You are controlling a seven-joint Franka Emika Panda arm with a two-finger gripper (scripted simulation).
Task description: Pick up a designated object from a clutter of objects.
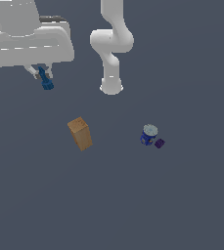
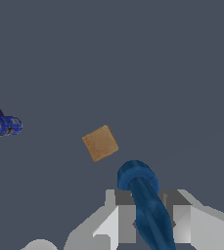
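- Up near the exterior view's top left, the gripper [image 1: 43, 74] grasps the slender blue piece [image 1: 45, 79] between its fingers, raised clear of the floor.
- Below on the floor stands a tan box [image 1: 79, 133].
- Well apart toward the exterior view's right, a blue can [image 1: 148, 135] stands close to a purple cube [image 1: 159, 143].

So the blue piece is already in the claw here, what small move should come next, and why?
Probably a short, steady hold or slight further lift. The claw is shut on the slender blue piece, which hangs clear of the floor in the exterior view, away from the tan box and blue can. Nothing looks left to clear.
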